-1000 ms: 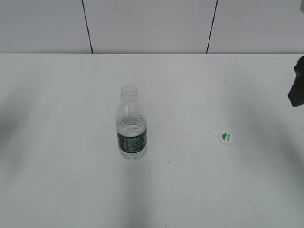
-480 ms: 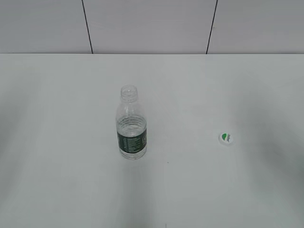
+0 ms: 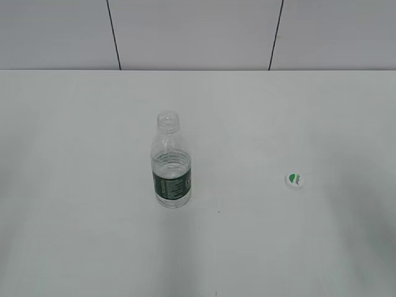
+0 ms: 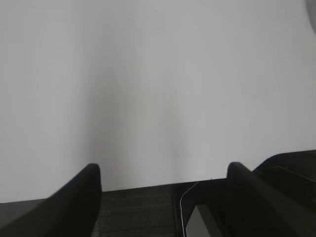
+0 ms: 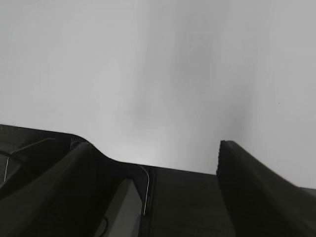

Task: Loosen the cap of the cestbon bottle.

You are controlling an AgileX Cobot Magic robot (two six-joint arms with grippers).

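While out of exterior frame, both arms: left gripper (image 4: pixel 163 185) and right gripper (image 5: pixel 153 160) fingers spread apart, empty, bases cut off. Cestbon bottle (image 3: pixel 171 162) upright mid-surface (image 3: pixel 74 185), neck bare. Cap (image 3: pixel 294 180) well apart, rightward, leaf mark up.

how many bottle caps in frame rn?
1. The cap lies flat on the table, off to the right of the open cestbon bottle and apart from it. Neither wrist view shows another.

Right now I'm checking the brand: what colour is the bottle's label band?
Dark green with pale print, on the bottle; clearest in the exterior view.
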